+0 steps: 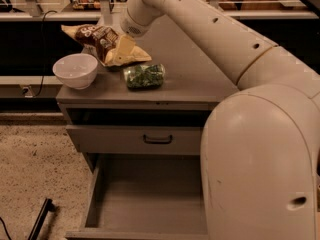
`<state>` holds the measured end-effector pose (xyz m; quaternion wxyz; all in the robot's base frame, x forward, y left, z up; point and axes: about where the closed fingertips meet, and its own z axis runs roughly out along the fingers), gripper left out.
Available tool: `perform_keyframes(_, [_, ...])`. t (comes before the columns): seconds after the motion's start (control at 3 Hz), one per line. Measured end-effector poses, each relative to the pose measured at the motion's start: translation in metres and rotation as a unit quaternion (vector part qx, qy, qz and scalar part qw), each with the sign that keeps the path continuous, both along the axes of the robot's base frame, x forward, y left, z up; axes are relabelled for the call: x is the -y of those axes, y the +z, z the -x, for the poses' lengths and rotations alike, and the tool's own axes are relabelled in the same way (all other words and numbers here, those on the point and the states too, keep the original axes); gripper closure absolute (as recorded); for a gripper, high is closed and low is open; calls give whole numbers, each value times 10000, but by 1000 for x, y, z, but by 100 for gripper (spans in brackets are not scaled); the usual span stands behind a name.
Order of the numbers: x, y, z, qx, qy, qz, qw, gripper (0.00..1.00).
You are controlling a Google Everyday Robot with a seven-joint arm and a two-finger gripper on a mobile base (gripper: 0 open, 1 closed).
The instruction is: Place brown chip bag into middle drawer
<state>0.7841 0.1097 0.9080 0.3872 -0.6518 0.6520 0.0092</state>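
The gripper (121,50) is seen touching the brown chip bag (98,36), which is lying at 1 o'clock from the white bowl (75,70). Whether it is gripped cannot be told. The middle drawer (150,194) is pulled open at 6 o'clock.

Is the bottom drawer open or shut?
Open: the middle drawer is pulled out, its floor showing. The gripper is up at the brown chip bag on the cabinet top.
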Motion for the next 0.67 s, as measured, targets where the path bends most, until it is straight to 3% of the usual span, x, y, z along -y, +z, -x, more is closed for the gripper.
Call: perform_keyframes(0.67, [-19,-21,-13,-106,26,-207,9997,0])
